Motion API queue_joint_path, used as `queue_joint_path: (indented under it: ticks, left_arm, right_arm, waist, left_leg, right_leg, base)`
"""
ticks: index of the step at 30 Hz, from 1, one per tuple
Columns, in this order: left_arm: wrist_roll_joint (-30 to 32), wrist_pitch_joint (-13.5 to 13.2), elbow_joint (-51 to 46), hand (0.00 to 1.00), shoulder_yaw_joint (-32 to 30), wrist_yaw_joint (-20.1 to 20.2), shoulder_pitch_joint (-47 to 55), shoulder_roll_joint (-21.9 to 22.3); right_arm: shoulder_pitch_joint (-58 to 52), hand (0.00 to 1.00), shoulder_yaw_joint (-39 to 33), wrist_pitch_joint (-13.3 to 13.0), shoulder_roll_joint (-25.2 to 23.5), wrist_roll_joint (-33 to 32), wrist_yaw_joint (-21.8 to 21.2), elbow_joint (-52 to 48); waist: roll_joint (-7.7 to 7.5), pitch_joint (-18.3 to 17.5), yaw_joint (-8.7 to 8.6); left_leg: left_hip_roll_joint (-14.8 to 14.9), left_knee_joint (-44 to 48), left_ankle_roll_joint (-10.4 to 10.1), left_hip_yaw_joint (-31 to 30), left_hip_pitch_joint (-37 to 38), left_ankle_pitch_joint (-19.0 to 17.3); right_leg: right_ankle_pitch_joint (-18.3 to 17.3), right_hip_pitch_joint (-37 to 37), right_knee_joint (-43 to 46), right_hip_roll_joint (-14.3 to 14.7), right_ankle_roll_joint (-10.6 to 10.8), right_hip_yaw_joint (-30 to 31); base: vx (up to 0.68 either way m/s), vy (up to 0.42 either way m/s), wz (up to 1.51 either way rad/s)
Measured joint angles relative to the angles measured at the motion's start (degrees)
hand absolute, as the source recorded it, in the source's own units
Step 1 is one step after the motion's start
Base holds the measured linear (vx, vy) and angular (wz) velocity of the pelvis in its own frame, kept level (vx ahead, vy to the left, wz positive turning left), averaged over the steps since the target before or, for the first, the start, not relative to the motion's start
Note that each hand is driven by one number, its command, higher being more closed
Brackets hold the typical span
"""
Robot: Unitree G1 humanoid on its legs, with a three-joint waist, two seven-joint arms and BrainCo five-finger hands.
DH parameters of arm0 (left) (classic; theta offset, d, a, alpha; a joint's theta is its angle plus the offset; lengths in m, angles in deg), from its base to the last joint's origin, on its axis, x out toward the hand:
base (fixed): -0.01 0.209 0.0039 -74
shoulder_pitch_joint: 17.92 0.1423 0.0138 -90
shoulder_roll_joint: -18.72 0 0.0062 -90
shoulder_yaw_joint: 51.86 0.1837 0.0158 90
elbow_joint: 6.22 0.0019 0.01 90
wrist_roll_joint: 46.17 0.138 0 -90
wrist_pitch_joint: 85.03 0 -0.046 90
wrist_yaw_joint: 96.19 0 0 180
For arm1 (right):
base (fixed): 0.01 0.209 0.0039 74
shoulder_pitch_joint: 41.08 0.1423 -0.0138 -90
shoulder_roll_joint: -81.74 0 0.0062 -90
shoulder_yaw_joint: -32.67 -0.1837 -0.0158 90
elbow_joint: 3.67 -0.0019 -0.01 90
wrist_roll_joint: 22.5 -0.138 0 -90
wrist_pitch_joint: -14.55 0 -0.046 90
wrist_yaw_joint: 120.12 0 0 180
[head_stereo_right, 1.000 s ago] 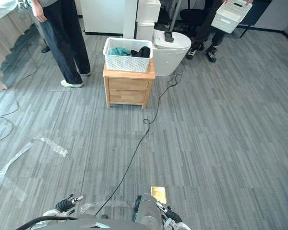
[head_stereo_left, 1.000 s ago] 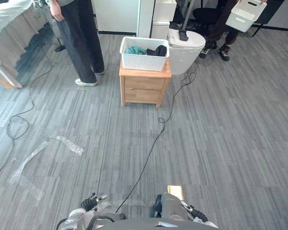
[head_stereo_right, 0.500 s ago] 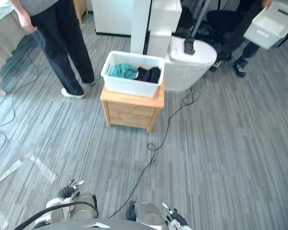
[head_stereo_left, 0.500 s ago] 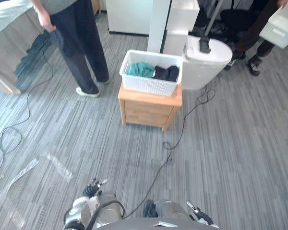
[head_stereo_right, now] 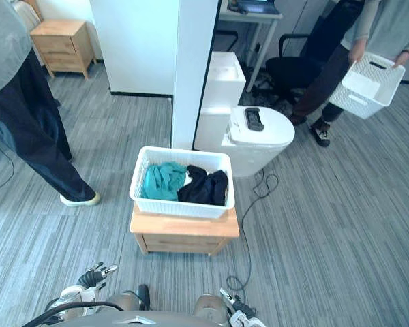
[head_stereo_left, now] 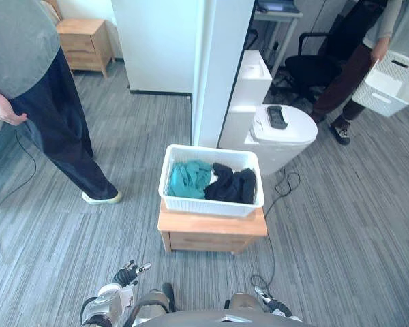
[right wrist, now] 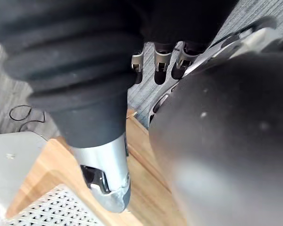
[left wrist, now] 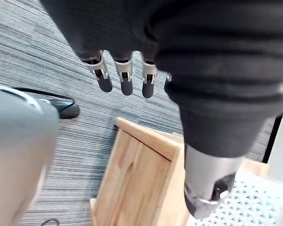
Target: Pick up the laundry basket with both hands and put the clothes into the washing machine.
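The laundry basket (head_stereo_left: 211, 204) is sitting on a low wooden cabinet (head_stereo_left: 211, 235) dead ahead at 12 o'clock, with a teal garment (head_stereo_left: 189, 178) and a black garment (head_stereo_left: 232, 185) lying inside; the washing machine (head_stereo_left: 286, 139) is standing just beyond it at 1 o'clock.

Your left hand (head_stereo_left: 126, 274) is hanging low at 7 o'clock and your right hand (head_stereo_left: 271, 304) at 5 o'clock; in the wrist views both are showing relaxed, uncurled fingers and are grasping nothing.

For the reach, I would be raising the 2 hands together, spreading them to the basket's 2 short ends at 9 and 3 o'clock, and taking hold under the rim at equal height, so the load is staying level.

Any handle openings at those ends are too small to make out; the washer's opening is not showing, and a dark object (head_stereo_left: 276, 116) is lying on its top.

1 person (head_stereo_left: 48, 116) is standing at 10 o'clock; another at 2 o'clock is holding a second white basket (head_stereo_left: 392, 85).
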Motion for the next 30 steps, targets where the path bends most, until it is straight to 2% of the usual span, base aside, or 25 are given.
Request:
queue_joint_path:
  ticks: [2,3,4,5,6,8,10,12,14,17,18,22,24,26,27,30]
  left_arm:
    - [-0.5,0.0,0.0,0.00,-1.0,-0.4,0.5,0.7]
    - [-0.5,0.0,0.3,0.00,-1.5,-0.4,1.0,0.9]
    - [-0.5,0.0,0.3,0.00,-1.9,-0.3,1.3,1.0]
    - [-0.5,0.0,0.2,0.00,-3.1,-0.3,2.3,1.0]
    - [-0.5,0.0,0.3,0.00,-4.5,-0.3,3.5,1.1]
    - [-0.9,0.1,1.1,0.00,-7.6,-0.1,4.9,3.8]
    - [-1.0,0.2,1.8,0.00,-8.9,0.6,5.7,4.3]
    - [-1.2,0.0,1.0,0.00,-9.3,0.7,6.3,3.4]
    - [-1.6,0.1,-2.8,0.00,-10.0,1.1,7.9,2.6]
    - [-2.8,0.0,-17.0,0.00,-11.1,1.9,12.7,0.7]
    - [-3.2,-0.2,-27.5,0.00,-12.8,1.9,15.5,-0.6]
    - [-3.4,-0.4,-39.7,0.00,-17.1,1.0,15.9,-2.3]
    - [-3.3,-0.7,-43.8,0.00,-17.6,0.1,14.0,-3.1]
    - [-2.4,-0.8,-48.3,0.00,-17.1,-1.3,9.5,-3.1]
    - [-1.3,-1.4,-51.8,0.00,-13.4,-3.2,3.5,-3.9]
    - [-0.3,-1.6,-52.6,0.00,-6.6,-4.5,-3.0,-4.2]
  right_arm:
    - [-0.5,0.00,-3.0,0.2,-0.5,0.0,0.0,0.1]
    - [-1.2,0.00,-5.4,0.5,-1.2,0.0,0.0,0.3]
    - [-1.9,0.00,-6.8,1.0,-1.6,0.0,0.0,0.5]
    - [-3.8,0.00,-8.8,1.5,-2.9,0.0,0.0,0.5]
    - [-5.2,0.00,-10.4,1.7,-3.5,0.0,0.0,0.6]
    - [-6.5,0.00,-14.8,1.8,-1.8,-0.2,0.1,0.3]
    - [-6.4,0.00,-17.7,1.8,0.8,-2.0,0.1,0.2]
    - [-5.6,0.00,-19.3,1.2,3.7,-5.7,0.1,0.1]
    - [-4.4,0.00,-18.7,0.5,5.3,-8.3,0.3,-3.4]
    - [-4.9,0.00,-12.3,-0.5,5.0,-9.5,2.3,-18.6]
    - [-6.7,0.00,-8.7,-1.5,5.2,-9.1,3.9,-32.2]
    - [-7.4,0.00,-4.3,-2.6,5.3,-6.2,5.7,-51.2]
    - [-5.0,0.00,-1.2,-2.8,5.3,-4.4,6.3,-55.1]
    - [-1.4,0.00,3.4,-2.5,5.4,-3.1,6.7,-57.2]
    - [3.2,0.00,10.7,-2.2,7.3,-1.5,6.5,-58.3]
    - [9.9,0.00,18.1,-1.1,9.8,-0.4,6.3,-57.4]
  waist:
    - [-0.19,-0.2,0.13]
    - [-0.95,-0.7,-0.09]
    - [-1.46,-1.0,-0.03]
    - [-2.96,-2.4,0.05]
    - [-3.39,-3.7,0.04]
    - [-0.05,-6.4,-0.12]
    - [2.53,-7.7,-0.28]
    - [3.10,-8.1,-0.76]
    - [2.52,-8.3,-0.89]
    - [1.67,-8.7,-1.22]
    - [1.32,-9.1,-1.24]
    - [1.53,-8.9,-1.09]
    - [1.78,-8.1,-0.82]
    - [2.20,-5.7,-0.44]
    - [2.95,-2.9,0.62]
    - [3.56,0.6,1.32]
  left_leg:
    - [0.9,-0.5,-1.6,-0.4,0.8,-1.6]
    - [1.1,-0.3,-2.6,-0.7,0.6,-2.7]
    - [1.2,-0.2,-2.9,-1.2,0.6,-3.3]
    - [1.1,-0.2,-4.4,-1.8,0.7,-4.0]
    - [1.5,-0.3,-5.8,-2.5,0.7,-4.5]
    - [5.8,-3.3,-9.1,-3.1,1.0,-3.0]
    - [7.9,-6.0,-10.0,-3.4,1.7,-1.6]
    - [9.0,-6.9,-10.3,-4.2,2.6,-1.4]
    - [9.2,-6.9,-10.5,-4.2,2.4,-1.5]
    - [8.7,-6.9,-10.4,-4.2,0.3,-1.6]
    - [8.2,-6.8,-10.4,-4.2,-1.4,-1.6]
    - [7.3,-6.6,-10.3,-3.9,-3.1,-1.5]
    - [7.2,-5.8,-10.3,-4.0,-4.1,-1.6]
    - [7.2,-5.1,-10.2,-4.3,-5.2,-1.6]
    - [6.9,-3.1,-10.1,-4.4,-8.5,-1.6]
    - [6.6,-1.1,-10.0,-4.6,-10.7,-1.6]
  right_leg:
    - [1.4,0.2,-17.0,-1.0,-0.1,-0.5]
    - [5.9,0.7,-24.8,-0.9,0.0,0.2]
    - [8.4,0.9,-26.7,-1.0,0.8,0.6]
    - [13.3,2.0,-29.8,-1.4,1.2,0.0]
    - [11.2,3.6,-32.2,-1.3,4.2,-1.4]
    - [11.4,5.0,-36.8,3.5,2.6,-4.7]
    - [11.9,6.1,-38.9,6.1,1.8,-5.3]
    - [11.9,7.7,-40.8,7.6,1.5,-6.3]
    - [12.1,7.6,-41.7,8.1,1.2,-6.2]
    - [12.6,6.3,-42.7,8.0,1.4,-6.1]
    - [13.1,4.5,-43.2,7.8,1.6,-6.1]
    - [14.4,3.2,-44.6,7.3,1.7,-5.9]
    - [14.8,2.7,-44.7,7.1,1.4,-5.9]
    - [15.1,2.1,-44.6,6.9,1.1,-6.0]
    - [16.0,-0.4,-44.3,6.6,1.0,-5.8]
    - [16.8,-1.7,-44.2,6.3,0.8,-5.5]
  base:
    - [0.19,-0.179,0.12]
    - [0.11,-0.236,0.21]
    - [0.13,-0.321,0.30]
    - [0.20,-0.420,0.26]
    - [0.24,-0.464,0.30]
    - [0.22,-0.357,0.18]
    - [0.22,-0.245,0.07]
    - [0.15,-0.171,0.11]
    - [0.09,-0.046,0.00]
    - [0.03,-0.007,-0.01]
    - [0.04,0.023,-0.01]
    - [0.02,0.017,-0.03]
    - [0.01,0.013,0.02]
    - [-0.08,0.012,0.06]
    - [-0.19,0.015,-0.02]
    - [-0.12,0.010,0.00]
